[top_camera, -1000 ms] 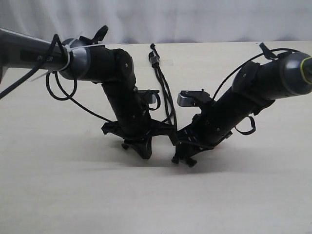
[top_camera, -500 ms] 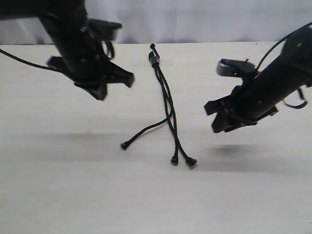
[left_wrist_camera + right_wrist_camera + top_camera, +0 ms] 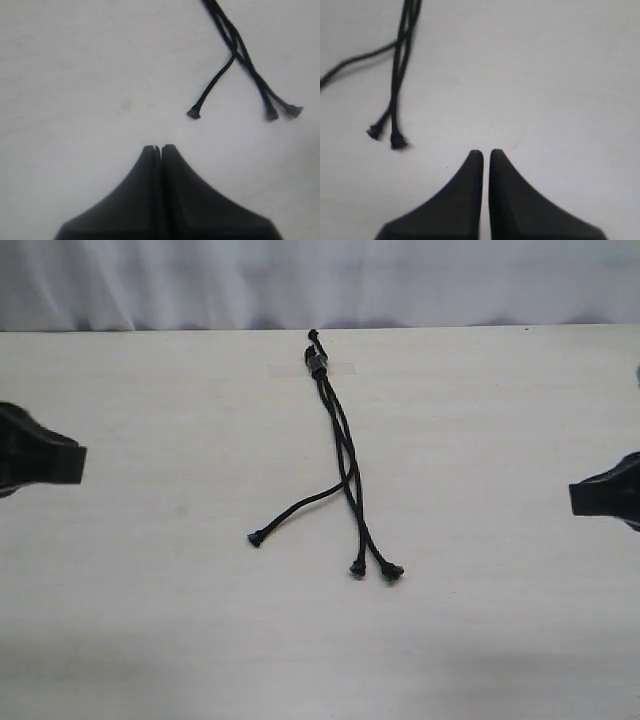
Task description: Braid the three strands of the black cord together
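table (image 3: 150, 650): pale, plain top. The strip nearest you in the exterior view is bare surface.
strand tips: these are the nearest parts of the black cord (image 3: 333, 415). The right tip (image 3: 393, 573) and middle tip (image 3: 357, 569) lie just beside each other. The left tip (image 3: 255, 538) sits apart, out toward your left arm's side.
left gripper (image 3: 156, 148): closed, fingers pressed together, nothing between them. It sits at the left edge of the exterior view, well apart from the cord. Its wrist view shows all three tips lying on the table beyond the fingertips.
right gripper (image 3: 486, 152): closed down to a hairline slit, holding nothing. It sits at the right edge of the exterior view, also well apart from the cord.
three strands (image 3: 345, 465): lying flat mid-table. The left strand (image 3: 300, 505) curves off alone, and the other two cross just before their tips. Farther up, all three run tight together and overlap, and you can't count the crossings from these views.
clamp (image 3: 317, 362): small, on the bound end at the far side of the table.
knotted end (image 3: 313, 335): just past the clamp, near the table's far edge.
curtain (image 3: 320, 280): pale, folded, behind the table.
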